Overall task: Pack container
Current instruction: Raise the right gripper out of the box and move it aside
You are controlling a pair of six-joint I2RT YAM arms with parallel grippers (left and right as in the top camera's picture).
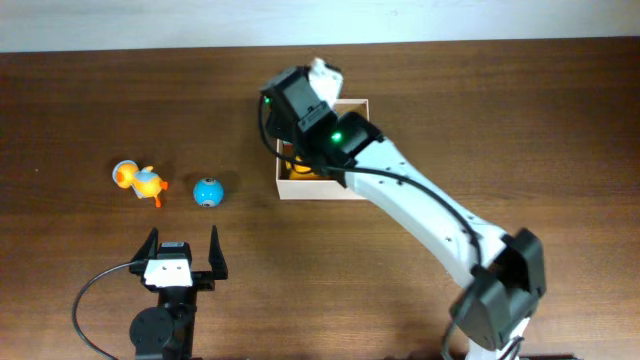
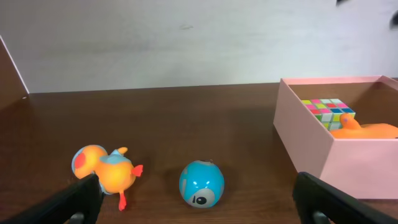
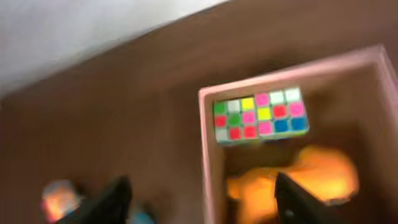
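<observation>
The container point(image 1: 322, 190) is a square open box at mid table, with a multicoloured cube point(image 2: 328, 111) and an orange toy point(image 2: 367, 129) inside. My right gripper point(image 3: 205, 202) is open and empty, hovering over the box's left wall point(image 3: 208, 155), with the cube point(image 3: 258, 115) and the orange toy point(image 3: 311, 177) below it. An orange duck toy point(image 1: 138, 182) and a blue ball point(image 1: 208, 191) lie on the table left of the box. My left gripper point(image 1: 185, 255) is open and empty, low at the front, facing the ball point(image 2: 201, 183) and the duck point(image 2: 106, 171).
The right arm point(image 1: 430, 215) stretches from the front right across to the box and hides much of its inside from above. A pale wall point(image 2: 186, 43) runs behind the dark wooden table point(image 1: 90, 90).
</observation>
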